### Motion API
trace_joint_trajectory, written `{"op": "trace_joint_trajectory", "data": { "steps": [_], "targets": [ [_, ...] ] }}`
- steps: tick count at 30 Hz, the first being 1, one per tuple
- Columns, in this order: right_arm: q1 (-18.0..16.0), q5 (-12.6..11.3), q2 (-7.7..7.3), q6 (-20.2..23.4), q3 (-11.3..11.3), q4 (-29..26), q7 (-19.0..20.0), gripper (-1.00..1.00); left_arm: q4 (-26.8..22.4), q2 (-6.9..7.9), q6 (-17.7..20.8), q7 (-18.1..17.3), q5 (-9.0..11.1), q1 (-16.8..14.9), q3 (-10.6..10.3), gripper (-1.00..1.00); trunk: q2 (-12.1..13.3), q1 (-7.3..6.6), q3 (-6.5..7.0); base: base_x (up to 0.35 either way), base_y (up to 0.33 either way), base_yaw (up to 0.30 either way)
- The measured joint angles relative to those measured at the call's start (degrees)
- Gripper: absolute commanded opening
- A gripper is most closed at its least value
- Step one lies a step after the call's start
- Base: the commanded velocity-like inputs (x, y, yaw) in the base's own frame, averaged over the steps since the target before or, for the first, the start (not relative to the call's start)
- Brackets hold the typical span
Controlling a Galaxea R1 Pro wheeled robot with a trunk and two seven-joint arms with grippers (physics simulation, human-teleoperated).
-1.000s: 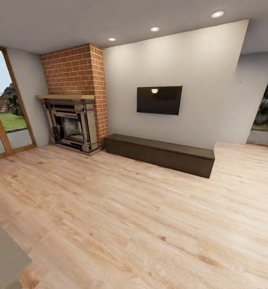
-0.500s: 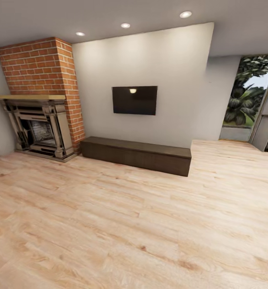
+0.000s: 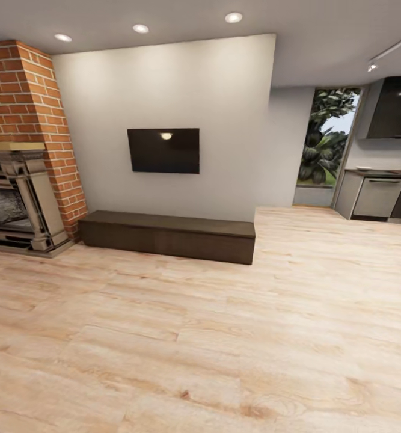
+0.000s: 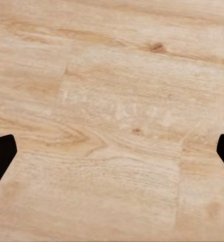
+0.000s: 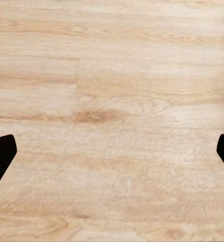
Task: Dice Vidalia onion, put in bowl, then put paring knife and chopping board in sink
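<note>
The Vidalia onion, sink, chopping board, paring knife and bowl are out of view. I am in a living room with a light wooden floor [image 3: 224, 337]. My left gripper [image 4: 112, 154] hangs over bare floorboards, open, with its dark fingertips [image 4: 1, 156] spread wide and nothing between them. My right gripper [image 5: 112, 154] is likewise open above the floor, fingertips [image 5: 1, 156] far apart and empty. A corner of the kitchen shows at the far right, with a dark counter top [image 3: 377, 173] over a grey appliance [image 3: 377, 197].
A long low dark bench [image 3: 167, 236] stands against the white wall under a wall-mounted TV [image 3: 163, 150]. A brick fireplace [image 3: 17, 180] is at the left. A black wall cabinet [image 3: 395, 108] hangs at the far right, next to a tall window [image 3: 326, 144].
The whole view has swung to the right: the fireplace, TV and bench slid leftward in the picture, and the kitchen corner has come into sight at the right edge.
</note>
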Motion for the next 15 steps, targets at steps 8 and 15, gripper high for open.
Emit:
{"op": "trace_joint_trajectory", "data": {
  "steps": [8,15],
  "targets": [
    [0.0,0.0,0.00,0.0,0.0,0.0,0.0,1.00,0.0,0.00,0.0,0.0,0.0,0.0,0.0,1.00,0.0,0.00,0.00,0.330,-0.035,-0.295],
    [0.0,0.0,0.00,0.0,0.1,0.0,0.0,1.00,0.0,0.00,0.0,0.0,0.0,0.0,0.0,1.00,0.0,0.00,0.00,0.341,-0.002,-0.295]
  ]
}}
